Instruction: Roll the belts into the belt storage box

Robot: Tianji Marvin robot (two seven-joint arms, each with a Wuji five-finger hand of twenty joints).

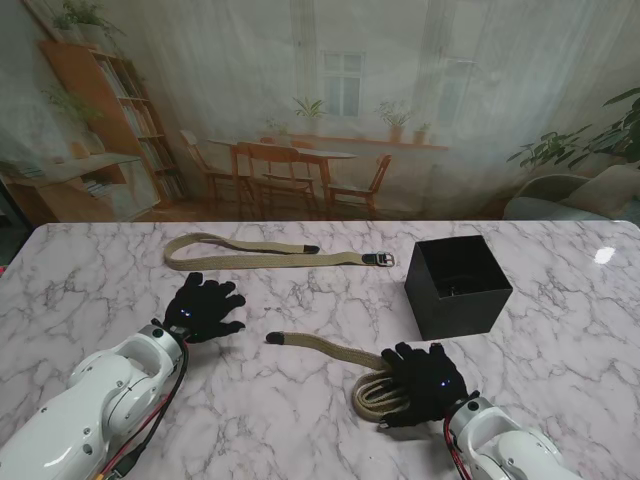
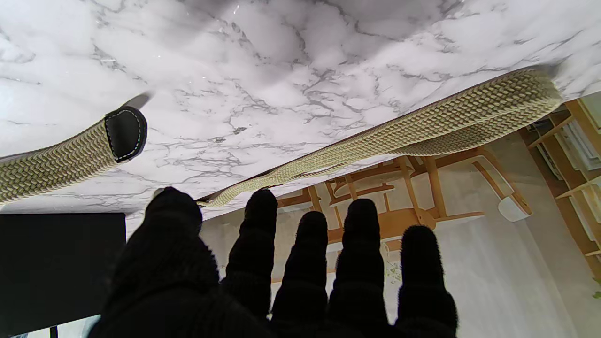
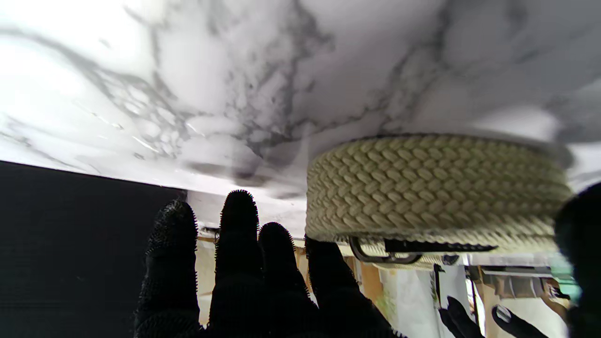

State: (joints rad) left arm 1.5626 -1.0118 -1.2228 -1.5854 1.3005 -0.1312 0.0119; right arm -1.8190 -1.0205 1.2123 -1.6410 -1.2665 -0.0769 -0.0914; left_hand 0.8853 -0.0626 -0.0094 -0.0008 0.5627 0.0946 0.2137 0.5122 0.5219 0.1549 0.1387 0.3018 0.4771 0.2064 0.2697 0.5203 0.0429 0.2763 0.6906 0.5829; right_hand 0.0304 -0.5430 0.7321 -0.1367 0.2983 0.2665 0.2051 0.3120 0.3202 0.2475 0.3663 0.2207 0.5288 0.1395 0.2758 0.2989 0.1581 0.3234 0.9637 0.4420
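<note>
Stand view: woven belt [image 1: 372, 392] half-coiled, square black box [image 1: 458, 287]

No readable text, labels, brands or numbers on anything in view

table [image 1: 300, 420]: white marble, grey veining | far belt [image 1: 250, 260]: khaki-beige braided weave, black tip, dark metal buckle | near belt [image 1: 330, 350]: same khaki braid, black stitched tip | storage box [image 1: 457, 287]: matte black, right | left hand [image 1: 205, 307], right hand [image 1: 425, 382]: black knit gloves | arms: glossy white shells
</note>
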